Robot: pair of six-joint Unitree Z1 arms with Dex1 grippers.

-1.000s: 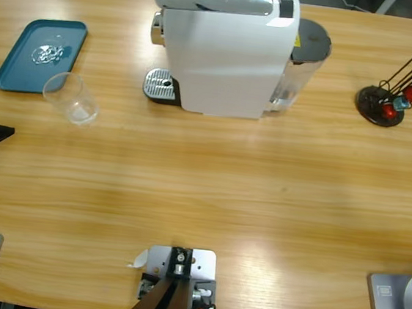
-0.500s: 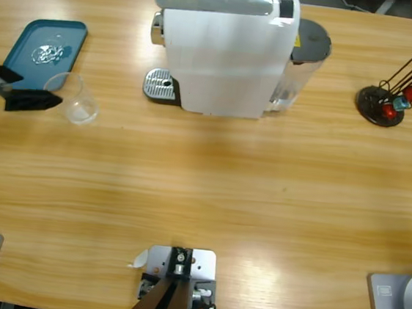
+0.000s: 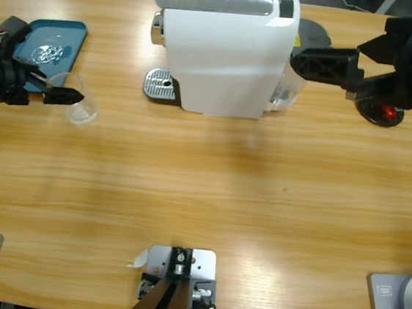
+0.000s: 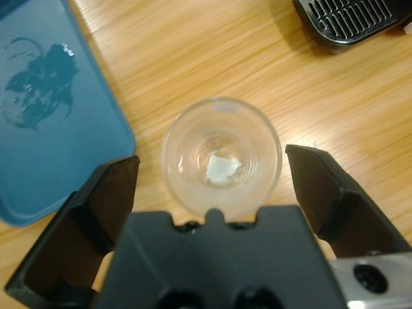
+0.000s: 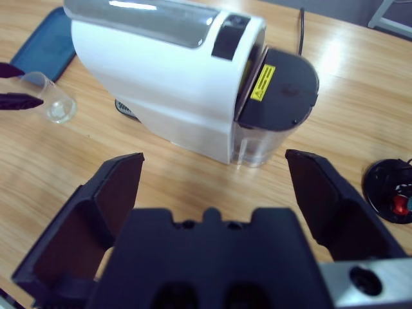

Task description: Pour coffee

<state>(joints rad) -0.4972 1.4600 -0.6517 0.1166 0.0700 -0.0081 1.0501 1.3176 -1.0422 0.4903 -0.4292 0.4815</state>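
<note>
Wood-grain counter (image 3: 202,191) carries all items. Near the left edge in the high view, the left end effector (image 3: 64,88) reaches in level with a clear plastic cup (image 3: 77,100); its jaws stand wide open on either side of the cup, with a gap showing between each jaw and the cup wall in the left wrist view, so nothing is gripped. The cup (image 4: 222,158) stands upright on the counter, just beside a teal tray (image 4: 45,116) whose surface bears a wet smear. No pale brown coffee can be made out in the cup; only a small bright patch shows at its bottom.

Farther back, a white coffee machine (image 3: 224,49) stands at the counter's middle, with a metal drip grille (image 3: 160,85) at its left foot and a clear water tank with a dark lid (image 5: 273,106) at its right side.

At the upper right, the right end effector (image 3: 315,64) hovers beside the tank, jaws wide apart and empty. Beyond it, a black capsule stand (image 3: 380,106) holds a red capsule (image 3: 389,112).
</note>
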